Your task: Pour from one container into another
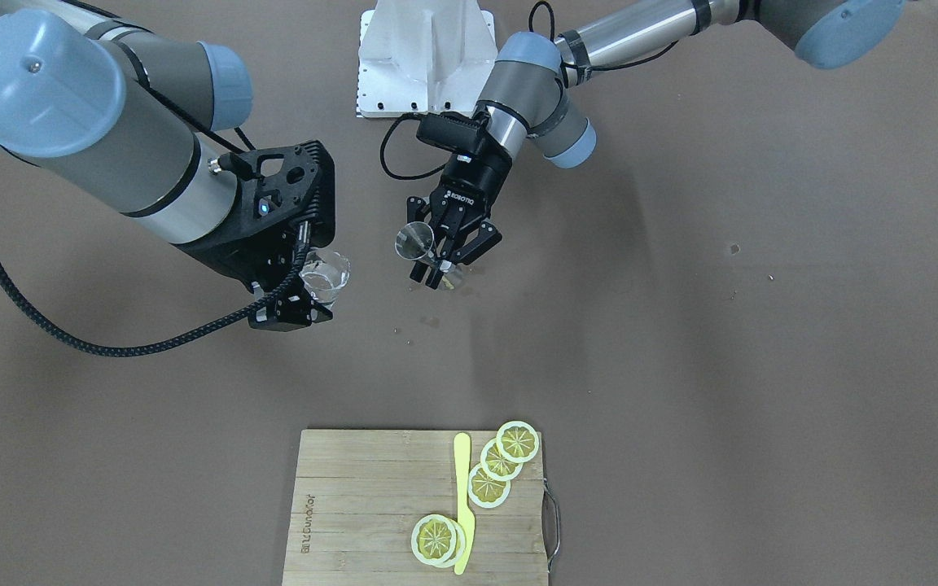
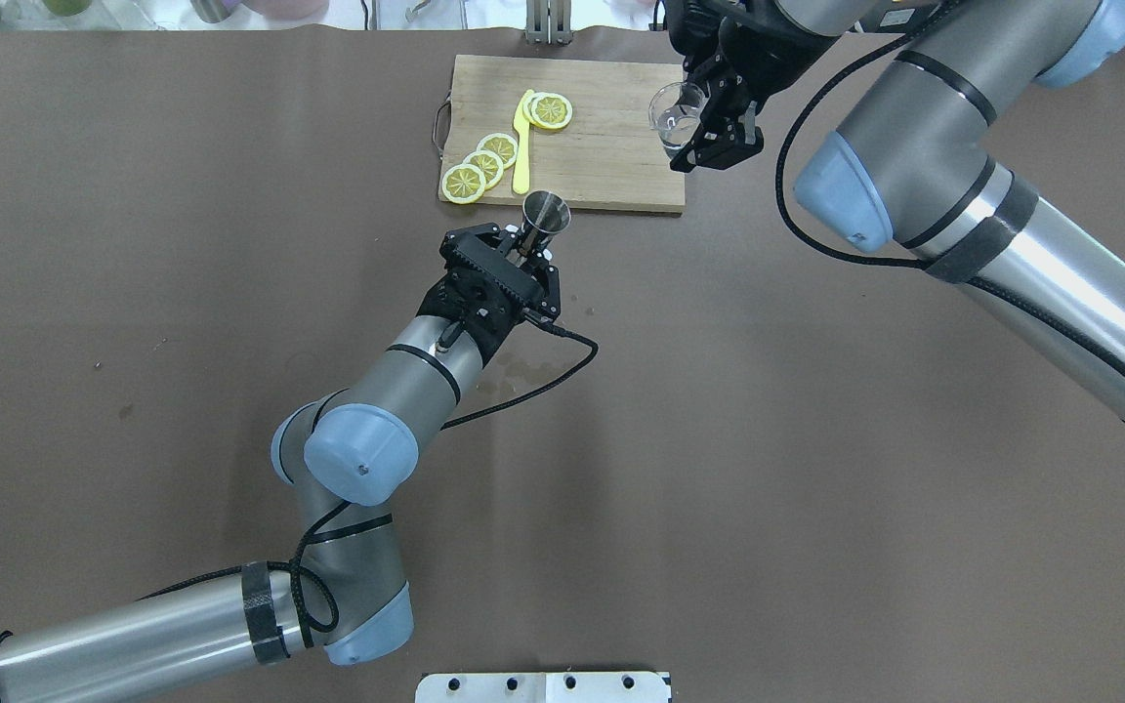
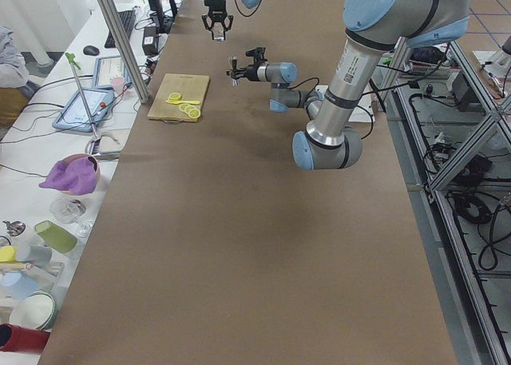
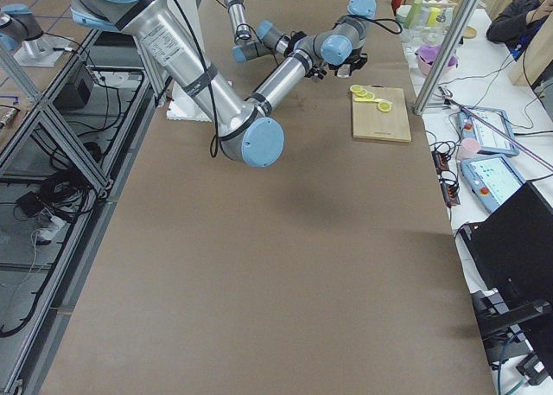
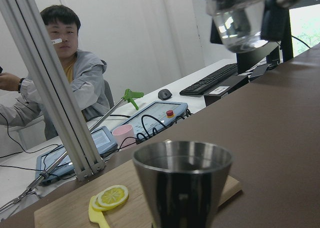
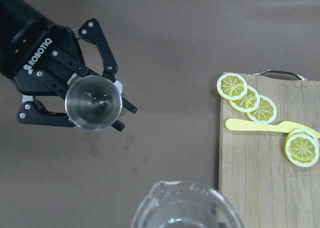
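Left claw: pressed onto the narrow waist of the stainless-steel conical measuring cup, which is held clear of the brown bench. The cup is upright, with its long axis vertical and its mouth up. In the left wrist view its rim sits level. We cannot tell whether it holds liquid.

Right claw: pinching the clear glass pouring beaker by its wall, off the bench. The left wrist view shows a shallow layer of clear liquid in its base.

Key relation:
- **Overhead view:** the beaker lies at about 2 o'clock from the cup, well apart, over the 3 o'clock edge of the bamboo cutting board.
- **Right wrist view:** looking down past the beaker's rim, we see the cup's mouth at about 10 o'clock, not under the rim.
- **Left wrist view:** the beaker hangs above the cup's rim level, at about 1 o'clock.

So the beaker is higher, the cup is lower, and the two are not aligned.

Judgement: given the heights, the beaker is the likely source and the cup the receiver. The pour is not yet begun. We judge the gap must close along that 2-to-8 o'clock line, bringing the beaker's lip over the cup's mouth, before any tilt. The mouth is narrow, so a misaligned tilt risks spilling onto the bench.

Lemon slices and a yellow plastic knife lie on the board, apart from both claws.
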`<state>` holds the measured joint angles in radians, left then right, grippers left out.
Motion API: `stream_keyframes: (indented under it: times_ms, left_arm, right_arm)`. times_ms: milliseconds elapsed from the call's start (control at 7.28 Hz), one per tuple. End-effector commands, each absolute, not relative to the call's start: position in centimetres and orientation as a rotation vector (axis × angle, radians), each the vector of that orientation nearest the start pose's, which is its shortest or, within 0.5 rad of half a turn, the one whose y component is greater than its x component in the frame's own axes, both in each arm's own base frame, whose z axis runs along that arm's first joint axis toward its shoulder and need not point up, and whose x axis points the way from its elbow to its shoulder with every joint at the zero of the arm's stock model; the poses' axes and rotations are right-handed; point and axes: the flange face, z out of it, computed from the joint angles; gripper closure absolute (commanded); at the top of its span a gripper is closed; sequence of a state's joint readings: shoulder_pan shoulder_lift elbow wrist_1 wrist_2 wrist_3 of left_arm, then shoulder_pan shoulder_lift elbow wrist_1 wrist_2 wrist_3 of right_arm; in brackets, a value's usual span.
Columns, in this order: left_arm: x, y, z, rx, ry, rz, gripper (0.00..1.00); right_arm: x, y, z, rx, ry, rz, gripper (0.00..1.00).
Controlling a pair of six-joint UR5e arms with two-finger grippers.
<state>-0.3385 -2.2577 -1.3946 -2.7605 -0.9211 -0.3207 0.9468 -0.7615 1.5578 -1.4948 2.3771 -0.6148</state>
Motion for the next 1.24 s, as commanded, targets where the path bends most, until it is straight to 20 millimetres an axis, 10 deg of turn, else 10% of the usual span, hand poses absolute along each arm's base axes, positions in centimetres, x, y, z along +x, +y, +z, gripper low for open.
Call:
stream_keyframes:
  times_ms: [0,1099]
  left_arm:
    - [58.3,-40.4,18.2,1.476,0.811,0.153,1.00]
    - [59.3,-39.4,18.7,1.462,0.821,0.176,1.00]
  right_arm:
    - [-37.4,-59.9,14.0,0.874,-0.817,-1.471,1.00]
    - [-38.0,-52.4,13.5,0.860,-0.833,-1.562,1.00]
